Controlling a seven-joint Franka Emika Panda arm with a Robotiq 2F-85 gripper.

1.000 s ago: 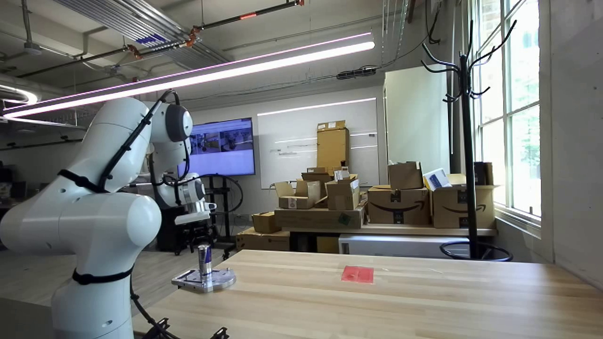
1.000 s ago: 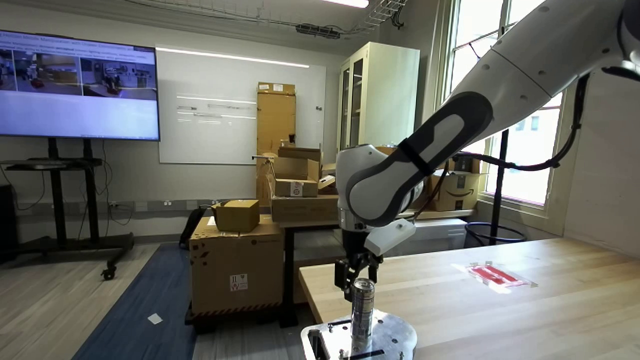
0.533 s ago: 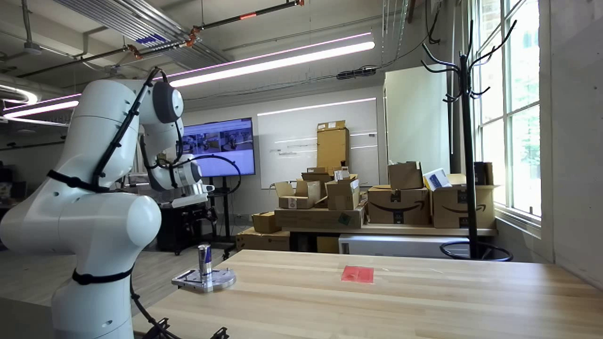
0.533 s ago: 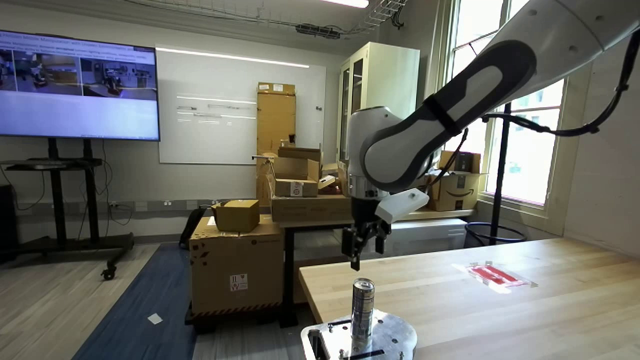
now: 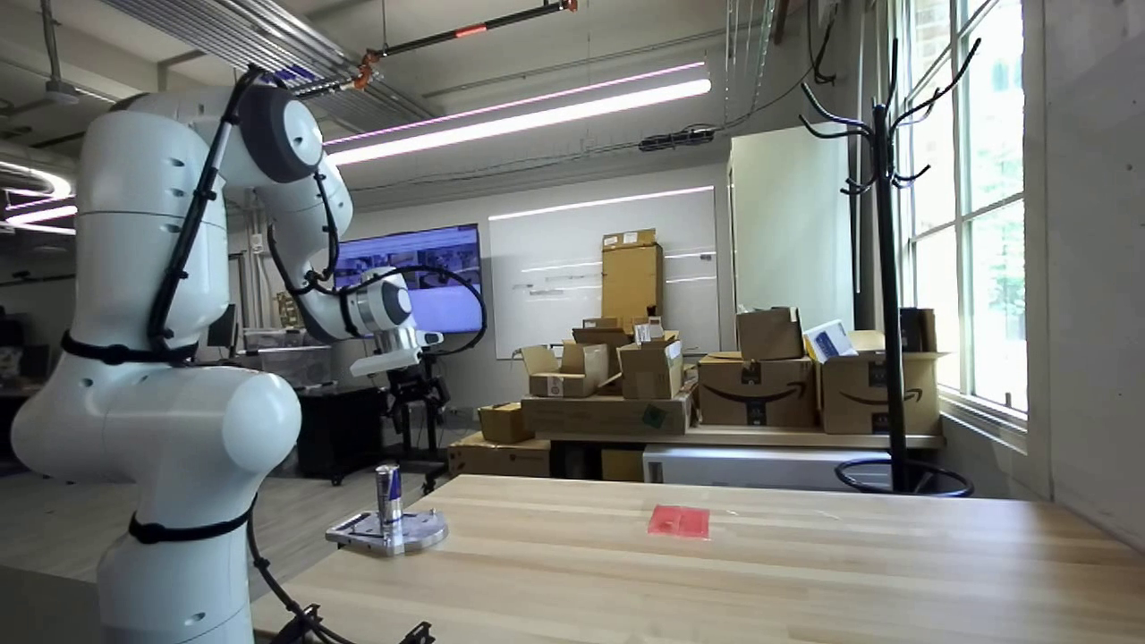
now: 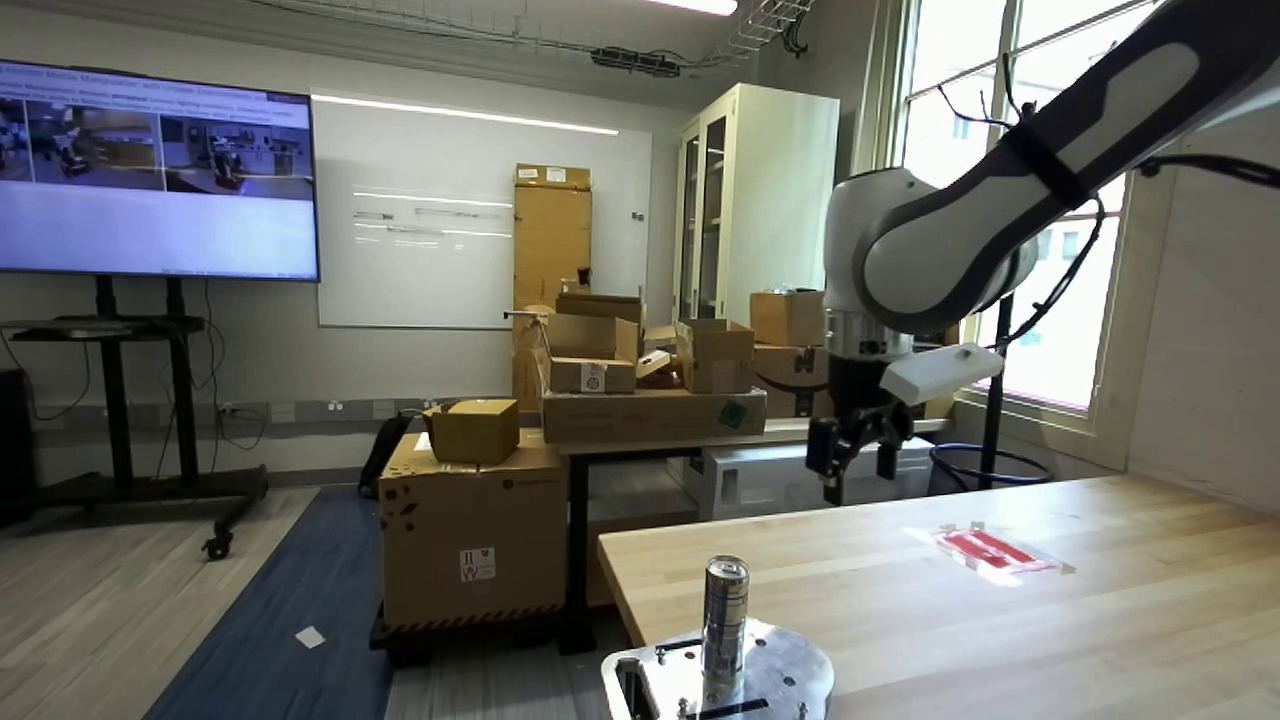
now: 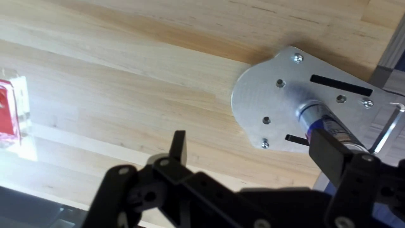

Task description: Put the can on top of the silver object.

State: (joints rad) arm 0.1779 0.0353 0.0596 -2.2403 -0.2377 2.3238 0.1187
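Observation:
The can (image 6: 726, 620) stands upright on the silver object (image 6: 790, 672), a flat metal plate at the table's corner. Both show in both exterior views, with the can's blue-and-silver side (image 5: 388, 495) and the plate (image 5: 425, 530). My gripper (image 6: 860, 482) is open and empty, held above the table, higher than the can and apart from it. In the wrist view my gripper's (image 7: 248, 134) jaws are wide apart with wood and part of the plate (image 7: 269, 91) seen between them. The can (image 7: 329, 122) is partly hidden behind the right finger (image 7: 329, 155).
The wooden table (image 5: 760, 572) has a flat red patch (image 5: 679, 521) taped on it, also in the wrist view (image 7: 6, 110). Cardboard boxes (image 5: 756, 389) stand on a bench behind. A black coat rack (image 5: 886, 295) stands by the window.
My gripper has risen from beside the can's top and moved away from it, out over the table. The can and the silver object have stayed where they were.

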